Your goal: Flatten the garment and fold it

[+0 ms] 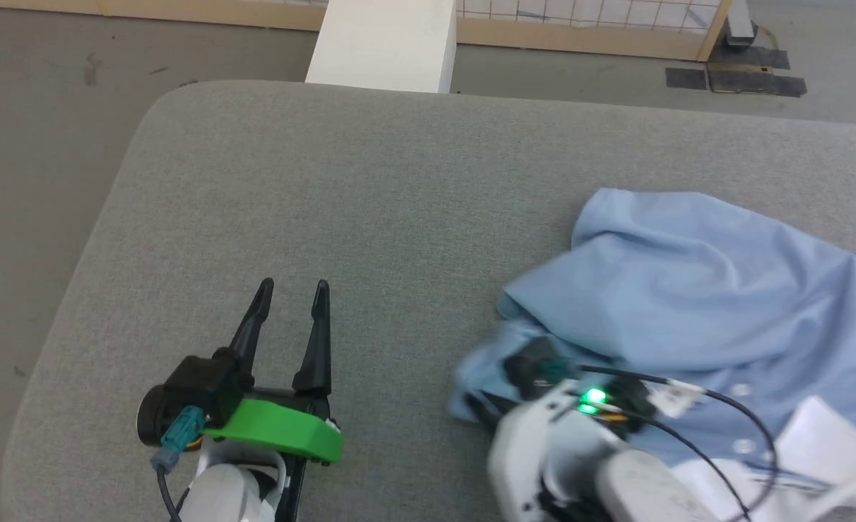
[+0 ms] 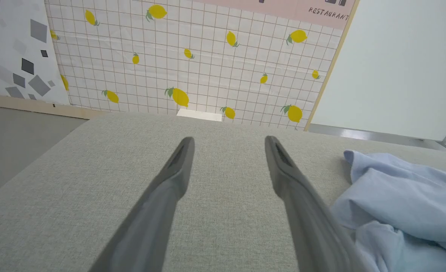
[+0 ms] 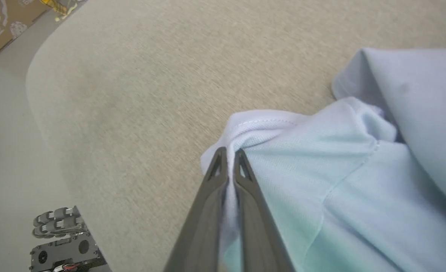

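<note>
At the left, the left gripper [image 1: 293, 286] is held well above the grey woven-fabric tabletop [image 1: 399, 181]. Its two long dark fingers are spread wide with only bare surface between them, well apart from the cloth. Further right lies the garment [image 1: 688, 290] — a crumpled light blue soft shirt with a white collar and small buttons, heaped on the table's right side. The right gripper [image 3: 230, 153] is pinched tight on its left edge — a fold squeezed between the fingers.

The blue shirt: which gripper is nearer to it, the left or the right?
Right. The right gripper is shut on a folded edge of the shirt. The left gripper stands open over the bare gray surface, apart from the shirt, on its left side.
</note>
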{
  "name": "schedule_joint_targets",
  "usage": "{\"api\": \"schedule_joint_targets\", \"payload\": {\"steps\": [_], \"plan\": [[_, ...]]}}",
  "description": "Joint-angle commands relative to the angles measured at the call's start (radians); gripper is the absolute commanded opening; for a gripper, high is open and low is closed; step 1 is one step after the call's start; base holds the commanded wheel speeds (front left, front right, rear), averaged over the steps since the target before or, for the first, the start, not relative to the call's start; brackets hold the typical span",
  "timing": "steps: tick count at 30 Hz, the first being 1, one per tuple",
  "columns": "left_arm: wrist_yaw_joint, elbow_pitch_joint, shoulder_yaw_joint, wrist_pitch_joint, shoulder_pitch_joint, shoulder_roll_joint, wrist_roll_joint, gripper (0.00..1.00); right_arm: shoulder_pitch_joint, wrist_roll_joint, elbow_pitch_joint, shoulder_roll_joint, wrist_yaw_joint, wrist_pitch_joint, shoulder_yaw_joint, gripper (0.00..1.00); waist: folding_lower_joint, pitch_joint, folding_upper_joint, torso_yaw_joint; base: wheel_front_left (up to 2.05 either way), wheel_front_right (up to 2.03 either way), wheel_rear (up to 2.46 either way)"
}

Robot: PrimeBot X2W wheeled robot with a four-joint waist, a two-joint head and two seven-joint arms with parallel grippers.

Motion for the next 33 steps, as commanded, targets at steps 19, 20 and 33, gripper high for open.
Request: {"api": "schedule_joint_targets", "payload": {"steps": [19, 20, 33], "plan": [[-0.010, 0.026, 0.019, -0.004, 0.018, -0.002, 0.023, 1.00, -0.015, 0.094, -0.105, 0.005, 0.007, -0.409, -0.243, 1.00, 0.0000, -0.063, 0.0000, -0.055, 0.00, 0.00, 0.00], [-0.015, 0.035, 0.015, -0.004, 0.024, 0.000, 0.029, 1.00, 0.008, 0.066, -0.124, 0.005, 0.007, -0.417, -0.289, 1.00, 0.0000, -0.069, 0.0000, -0.061, 0.00, 0.00, 0.00], [-0.047, 0.196, -0.154, 0.216, 0.092, 0.113, -0.025, 1.00, 0.246, -0.026, -0.239, 0.006, 0.007, -0.406, -0.662, 1.00, 0.0000, -0.077, 0.0000, -0.149, 0.00, 0.00, 0.00]]}}
